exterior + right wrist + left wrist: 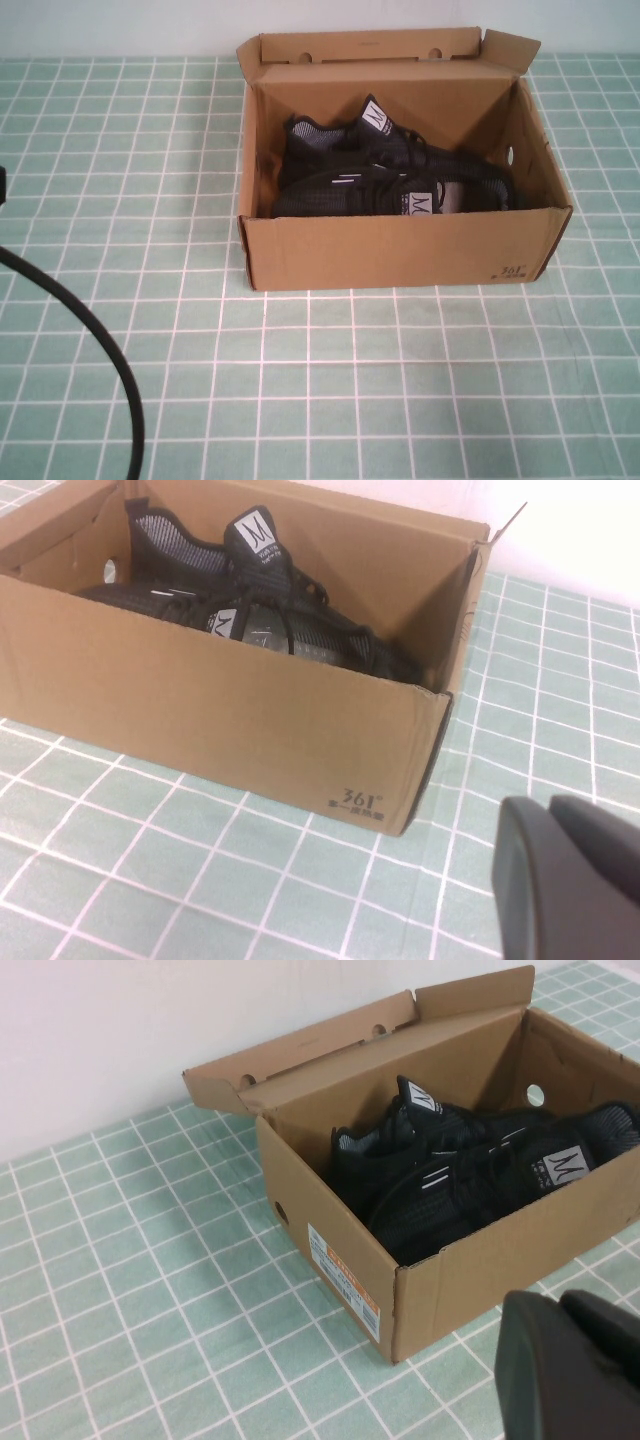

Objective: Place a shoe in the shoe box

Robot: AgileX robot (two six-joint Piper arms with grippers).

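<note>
Both claws sit off the box on my feeds: left claw (pixel 575 1370) and right claw (pixel 575 880), both shut and empty. Black knit shoe (pixel 350 190) lies inside the corrugated cardboard shoe box (pixel 400 250), well apart from either, on the green-tiled bench (pixel 300 380).

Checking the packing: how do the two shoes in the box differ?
Back shoe lies against the shoe box's rear wall, tongue label high; front shoe lies against the near wall, label lower. Both are black knit. Left gripper and right gripper hang outside the box.
</note>
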